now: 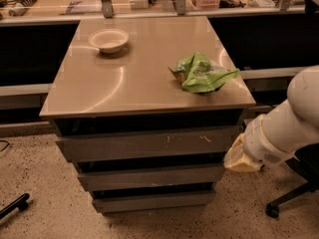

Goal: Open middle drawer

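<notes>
Camera view: a grey cabinet (pixel 139 88) with three stacked fronts. Its middle drawer (pixel 149 177) sits fully shut, so none of the opening is done yet. The gripper (pixel 241 157) hangs just beside the cabinet's right edge; released or clenched, I cannot tell.

We see a tan table (pixel 139 78) with a glossy top. A shallow white bowl (pixel 108 40) sits towards its back left. What looks like a crumpled green bag (pixel 202 73) lies near the right edge, well apart from the bowl. The gripper (pixel 241 157) hangs below the table's front right corner.
</notes>
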`<state>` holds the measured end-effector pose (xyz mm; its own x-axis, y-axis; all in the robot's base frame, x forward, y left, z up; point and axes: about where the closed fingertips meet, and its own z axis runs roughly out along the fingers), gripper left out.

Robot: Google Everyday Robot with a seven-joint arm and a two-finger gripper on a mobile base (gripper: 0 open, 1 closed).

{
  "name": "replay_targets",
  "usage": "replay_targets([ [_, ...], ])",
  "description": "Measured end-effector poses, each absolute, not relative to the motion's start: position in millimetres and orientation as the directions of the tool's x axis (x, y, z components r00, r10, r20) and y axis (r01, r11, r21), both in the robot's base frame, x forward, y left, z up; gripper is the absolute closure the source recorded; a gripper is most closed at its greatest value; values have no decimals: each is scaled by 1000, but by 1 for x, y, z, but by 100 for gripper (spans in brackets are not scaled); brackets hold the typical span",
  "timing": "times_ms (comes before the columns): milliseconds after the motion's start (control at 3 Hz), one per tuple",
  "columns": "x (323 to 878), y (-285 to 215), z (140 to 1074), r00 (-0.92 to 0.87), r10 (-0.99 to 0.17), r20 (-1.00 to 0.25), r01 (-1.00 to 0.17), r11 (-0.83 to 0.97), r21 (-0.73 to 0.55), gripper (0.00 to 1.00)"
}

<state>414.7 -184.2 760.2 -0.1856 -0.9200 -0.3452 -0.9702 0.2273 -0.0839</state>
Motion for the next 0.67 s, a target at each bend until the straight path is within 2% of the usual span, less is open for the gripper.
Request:
replay_targets([
  [667, 400, -165, 594, -145, -874, -464, -986, 166, -6, 100],
])
